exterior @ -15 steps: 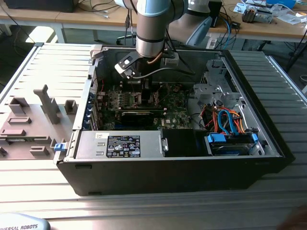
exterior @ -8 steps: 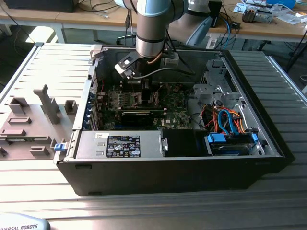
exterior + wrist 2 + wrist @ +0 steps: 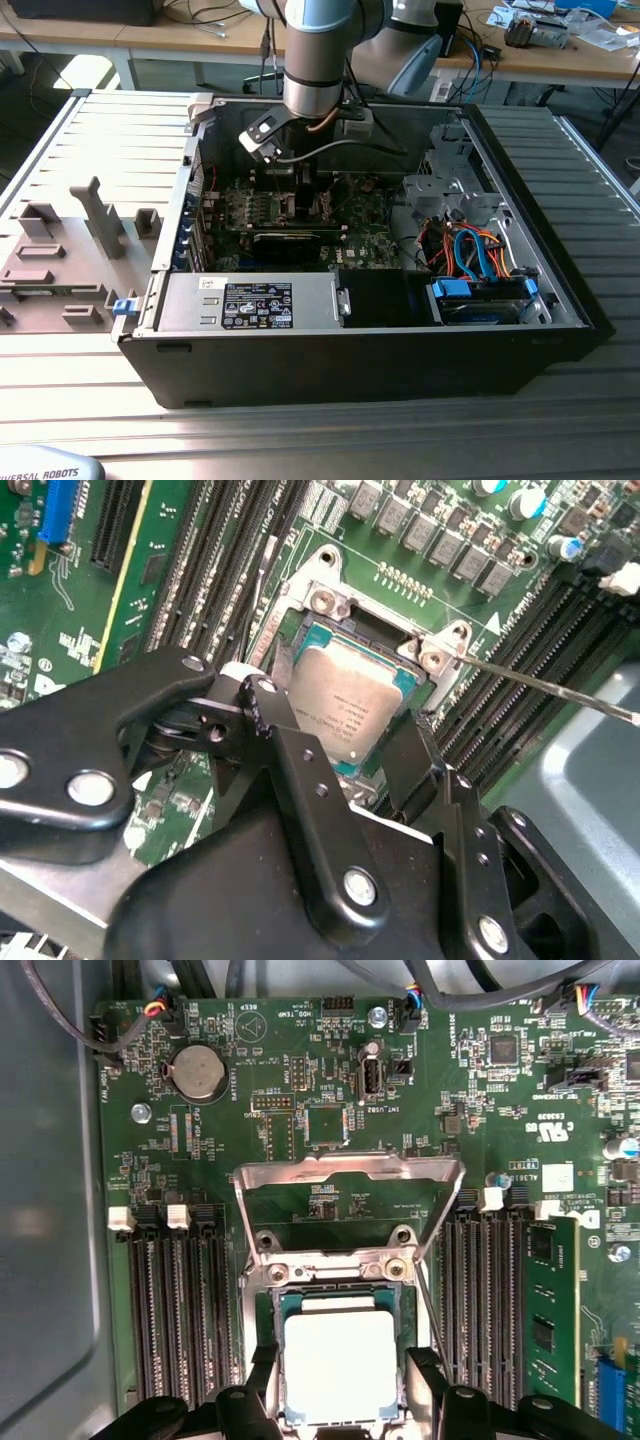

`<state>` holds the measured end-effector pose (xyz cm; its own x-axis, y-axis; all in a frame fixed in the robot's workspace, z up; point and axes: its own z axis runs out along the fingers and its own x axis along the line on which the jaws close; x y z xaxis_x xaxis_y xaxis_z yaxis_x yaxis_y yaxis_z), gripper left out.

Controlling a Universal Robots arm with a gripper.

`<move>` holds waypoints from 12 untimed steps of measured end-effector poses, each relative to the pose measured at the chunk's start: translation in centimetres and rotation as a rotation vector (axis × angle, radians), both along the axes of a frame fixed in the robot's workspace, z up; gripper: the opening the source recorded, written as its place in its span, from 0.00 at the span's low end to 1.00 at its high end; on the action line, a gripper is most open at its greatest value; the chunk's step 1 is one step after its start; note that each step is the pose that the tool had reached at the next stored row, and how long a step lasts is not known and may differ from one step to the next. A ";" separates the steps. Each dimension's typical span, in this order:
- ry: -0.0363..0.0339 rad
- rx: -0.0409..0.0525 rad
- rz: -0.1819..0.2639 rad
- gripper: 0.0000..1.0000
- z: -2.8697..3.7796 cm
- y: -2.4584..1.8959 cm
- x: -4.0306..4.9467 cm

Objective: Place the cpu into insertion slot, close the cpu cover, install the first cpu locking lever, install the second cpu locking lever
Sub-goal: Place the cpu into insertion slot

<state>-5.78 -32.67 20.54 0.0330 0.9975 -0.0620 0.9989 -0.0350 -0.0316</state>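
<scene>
The fingers [image 3: 335,1385] stand open on either side of the cpu [image 3: 340,1365], which lies in the insertion slot [image 3: 262,1305]; the cpu cover [image 3: 345,1170] is raised.

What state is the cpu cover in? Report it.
Open. In the first wrist view the cpu cover stands swung up off the insertion slot, leaving the cpu uncovered.

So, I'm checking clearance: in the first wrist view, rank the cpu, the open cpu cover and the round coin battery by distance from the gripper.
1. cpu, between the gripper fingertips.
2. cpu cover, raised open past the socket.
3. coin battery, near the board's far edge.
</scene>
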 end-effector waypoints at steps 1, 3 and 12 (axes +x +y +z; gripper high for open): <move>0.0000 0.0010 0.000 0.62 0.37 0.00 0.00; 0.0000 0.0021 0.000 0.62 0.79 0.00 0.00; 0.0000 0.0043 0.000 0.62 1.85 0.00 0.00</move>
